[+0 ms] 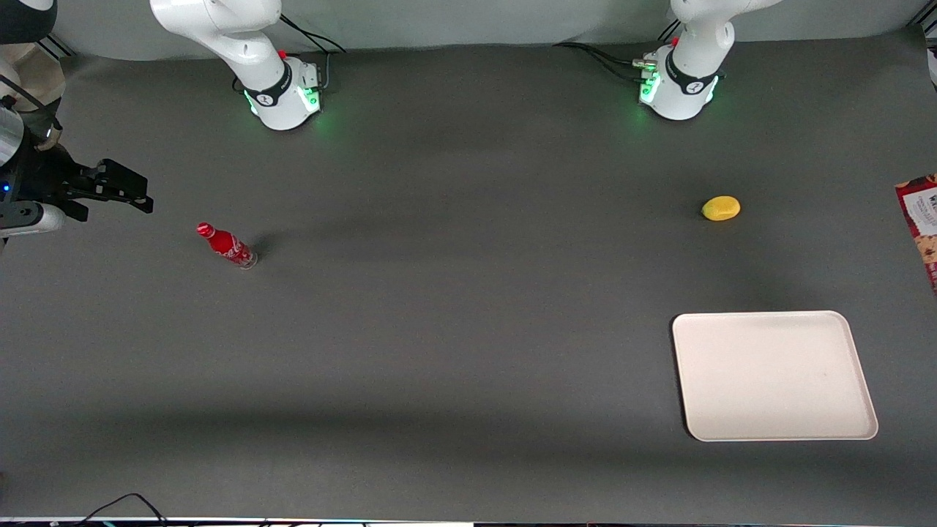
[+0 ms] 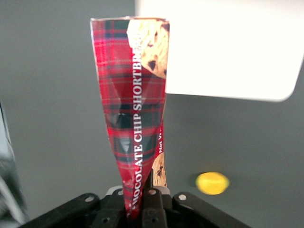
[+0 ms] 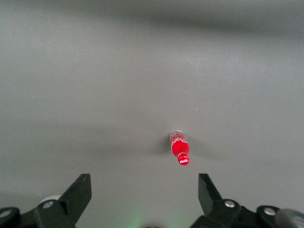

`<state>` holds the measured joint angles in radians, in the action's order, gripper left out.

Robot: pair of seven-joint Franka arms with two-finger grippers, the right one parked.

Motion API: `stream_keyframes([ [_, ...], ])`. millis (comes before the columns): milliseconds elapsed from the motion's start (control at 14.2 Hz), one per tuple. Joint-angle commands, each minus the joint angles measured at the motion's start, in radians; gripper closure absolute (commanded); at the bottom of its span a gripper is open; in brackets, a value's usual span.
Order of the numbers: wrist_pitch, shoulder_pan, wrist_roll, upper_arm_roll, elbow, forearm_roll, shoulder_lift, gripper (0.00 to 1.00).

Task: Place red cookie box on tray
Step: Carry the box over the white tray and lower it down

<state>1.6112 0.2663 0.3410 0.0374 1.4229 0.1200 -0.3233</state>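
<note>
Red cookie box [image 2: 130, 109] in gripper [image 2: 142, 209] (aloft)

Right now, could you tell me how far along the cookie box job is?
Done: the hand is shut on the red cookie box, so the pick-up looks complete, the box being carried at the working arm's end of the table. In hand: carrying it toward the tray, which holds nothing. Left: move over the tray, lower the box onto it and release. The lemon and soda bottle stand apart.
</note>
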Motion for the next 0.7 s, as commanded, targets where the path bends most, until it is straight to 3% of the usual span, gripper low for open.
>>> stream_keyframes([
  [0, 0.111, 0.008, 0.248, -0.001, 0.011, 0.029, -0.057, 1.0],
  [281, 0.303, 0.013, 0.242, -0.001, 0.07, 0.017, -0.152, 1.0],
  [632, 0.478, 0.007, -0.02, -0.001, 0.068, -0.023, -0.259, 1.0],
])
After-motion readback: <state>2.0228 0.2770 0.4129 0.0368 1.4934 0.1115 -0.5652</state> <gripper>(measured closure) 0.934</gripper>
